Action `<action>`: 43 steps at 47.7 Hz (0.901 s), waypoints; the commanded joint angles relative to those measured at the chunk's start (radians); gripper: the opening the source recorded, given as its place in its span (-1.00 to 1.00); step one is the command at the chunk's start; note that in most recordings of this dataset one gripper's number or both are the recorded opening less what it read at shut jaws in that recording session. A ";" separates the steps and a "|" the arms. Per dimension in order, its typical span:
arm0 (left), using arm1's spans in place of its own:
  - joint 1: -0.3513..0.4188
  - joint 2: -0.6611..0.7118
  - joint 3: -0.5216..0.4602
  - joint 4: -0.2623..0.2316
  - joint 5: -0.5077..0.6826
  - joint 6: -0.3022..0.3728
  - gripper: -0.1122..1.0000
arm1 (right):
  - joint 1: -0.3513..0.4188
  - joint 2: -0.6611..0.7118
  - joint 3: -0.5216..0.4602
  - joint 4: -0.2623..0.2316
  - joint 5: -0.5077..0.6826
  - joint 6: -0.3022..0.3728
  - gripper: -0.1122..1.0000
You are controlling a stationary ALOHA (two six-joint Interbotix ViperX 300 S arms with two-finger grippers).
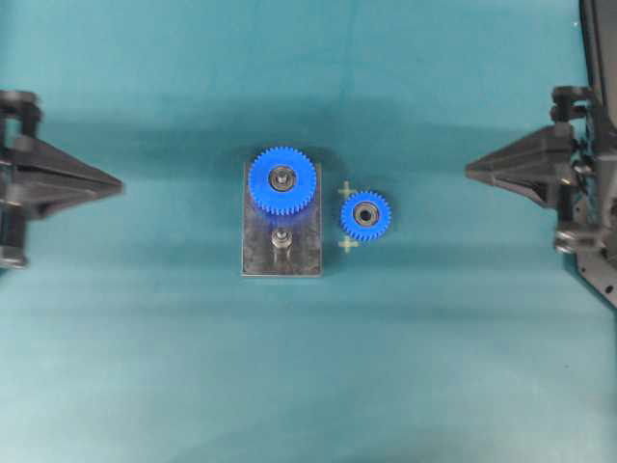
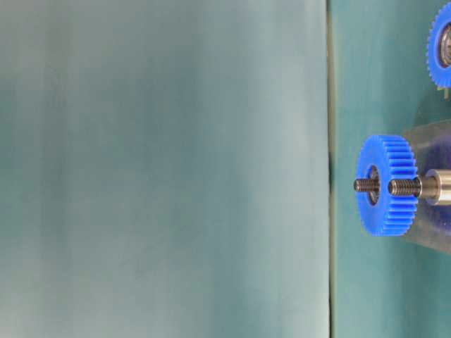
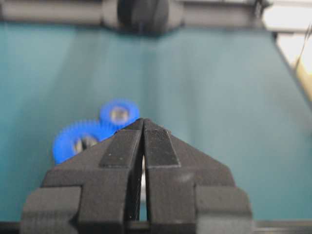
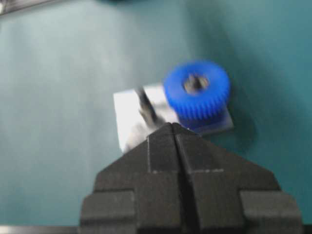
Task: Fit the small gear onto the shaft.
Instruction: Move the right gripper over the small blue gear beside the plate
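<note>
- We see the small gear (image 1: 365,215) lying flat on the teal surface (image 1: 308,367), just beside the dark grey plate (image 1: 258,253) at its 3 o'clock edge and not touching it.
- The shaft (image 1: 281,238) stands bare on the plate, at 6 o'clock from the larger gear (image 1: 282,179), which is already seated on its own pin.
- In our judgement the main risk is the larger gear: the shaft is close to it, so the small gear's teeth may ride onto its teeth instead of meshing and jam partway down.
- A tilted grip would also make the bearing hub catch on the shaft's threaded tip.
- The flat gear offers little edge to pinch, so it could skid away.
- The right end effector (image 1: 469,171) has its fingers pressed together and empty, well apart from the small gear, at about 2 o'clock from it.
- The left end effector (image 1: 120,183) is likewise closed on nothing, far off at 9 o'clock of the plate.
</note>
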 commanded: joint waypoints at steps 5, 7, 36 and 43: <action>-0.002 0.089 -0.051 0.003 0.000 0.000 -0.80 | -0.046 0.135 -0.080 0.003 0.146 0.011 -0.79; -0.002 0.106 -0.057 0.003 0.000 0.000 -0.80 | -0.058 0.169 -0.098 0.003 0.183 0.012 -0.79; -0.002 0.147 -0.083 0.003 0.034 -0.009 -0.80 | -0.092 0.618 -0.359 0.003 0.379 0.008 -0.42; -0.002 0.146 -0.089 0.003 0.034 -0.015 -0.80 | -0.098 0.732 -0.410 -0.008 0.402 0.009 0.33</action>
